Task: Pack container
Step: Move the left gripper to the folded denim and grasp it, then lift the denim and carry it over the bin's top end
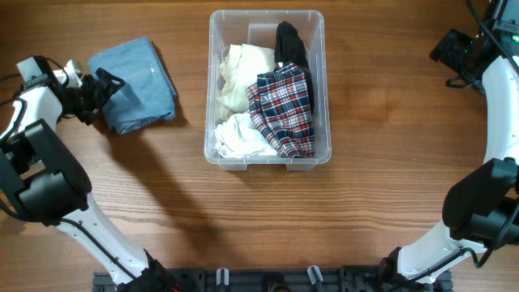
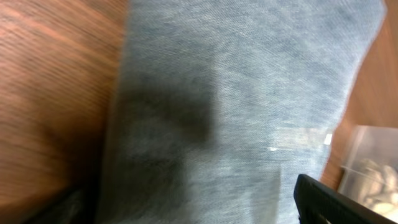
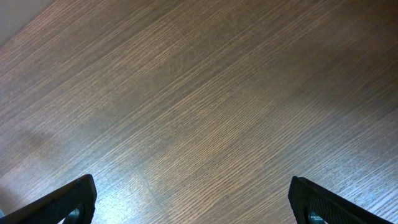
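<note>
The container (image 1: 268, 13), a clear plastic bin, stands at the table's middle and holds a cream cloth (image 1: 243, 69), a white cloth (image 1: 239, 138), a red plaid garment (image 1: 284, 105) and a black garment (image 1: 289, 40). A folded blue-grey cloth (image 1: 134, 81) lies on the table to its left. My left gripper (image 1: 102, 91) is open at that cloth's left edge, its fingers spread over the fabric (image 2: 236, 106); the jaws (image 2: 186, 205) hold nothing. A corner of the bin shows in the left wrist view (image 2: 373, 168). My right gripper (image 1: 454, 53) is open and empty at the far right.
The right wrist view shows only bare wood table between the open fingers (image 3: 193, 199). The arm bases stand at the table's front edge, left and right.
</note>
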Motion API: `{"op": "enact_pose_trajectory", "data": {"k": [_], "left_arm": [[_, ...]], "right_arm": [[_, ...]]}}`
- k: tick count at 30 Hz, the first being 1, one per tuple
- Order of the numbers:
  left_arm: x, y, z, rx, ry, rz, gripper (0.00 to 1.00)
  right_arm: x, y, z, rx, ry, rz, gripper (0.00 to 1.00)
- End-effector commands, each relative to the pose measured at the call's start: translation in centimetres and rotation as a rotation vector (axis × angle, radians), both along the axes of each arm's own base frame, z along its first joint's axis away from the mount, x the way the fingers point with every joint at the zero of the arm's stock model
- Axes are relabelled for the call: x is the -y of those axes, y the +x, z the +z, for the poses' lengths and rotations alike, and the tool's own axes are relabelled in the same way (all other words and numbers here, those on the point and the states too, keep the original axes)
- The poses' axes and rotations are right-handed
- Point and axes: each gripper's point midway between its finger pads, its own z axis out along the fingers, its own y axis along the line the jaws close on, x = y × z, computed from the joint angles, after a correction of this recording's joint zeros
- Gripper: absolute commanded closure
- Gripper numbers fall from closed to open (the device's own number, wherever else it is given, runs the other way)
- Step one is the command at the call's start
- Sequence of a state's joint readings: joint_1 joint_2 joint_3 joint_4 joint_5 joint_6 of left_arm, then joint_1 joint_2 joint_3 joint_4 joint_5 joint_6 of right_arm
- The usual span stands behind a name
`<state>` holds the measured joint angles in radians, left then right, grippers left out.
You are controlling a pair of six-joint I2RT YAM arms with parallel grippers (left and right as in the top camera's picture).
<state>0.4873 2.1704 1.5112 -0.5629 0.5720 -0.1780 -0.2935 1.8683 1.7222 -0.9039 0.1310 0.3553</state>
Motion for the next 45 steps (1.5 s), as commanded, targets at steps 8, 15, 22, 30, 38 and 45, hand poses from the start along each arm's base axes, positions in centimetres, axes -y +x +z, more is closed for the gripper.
{"op": "enact_pose_trajectory", "data": {"k": [8, 15, 22, 30, 38, 45], "left_arm": [[2.9, -1.7, -5.8, -0.094, -0.169, -0.045, 0.73], [3.4, -1.5, -4.3, -0.071, -0.198, -0.054, 0.96], [4.7, 1.1, 9.1, 0.239, -0.213, -0.147, 0.96], [14.4, -2.2, 29.6, 0.668, 0.002, -0.388, 0.96], [27.6, -5.9, 34.3, 0.806, -0.002, -0.657, 0.96], [36.0, -2.8, 30.3, 0.809, -0.038, -0.762, 0.94]], "right_arm": [[-0.1, 0.1, -0.7, -0.007, 0.017, -0.008, 0.00], [-0.1, 0.1, -0.7, -0.007, 0.017, -0.008, 0.00], [-0.1, 0.1, -0.7, -0.007, 0.017, -0.008, 0.00], [-0.1, 0.1, -0.7, -0.007, 0.017, -0.008, 0.00], [-0.1, 0.1, -0.7, -0.007, 0.017, -0.008, 0.00], [-0.1, 0.1, -0.7, -0.007, 0.017, -0.008, 0.00]]}}
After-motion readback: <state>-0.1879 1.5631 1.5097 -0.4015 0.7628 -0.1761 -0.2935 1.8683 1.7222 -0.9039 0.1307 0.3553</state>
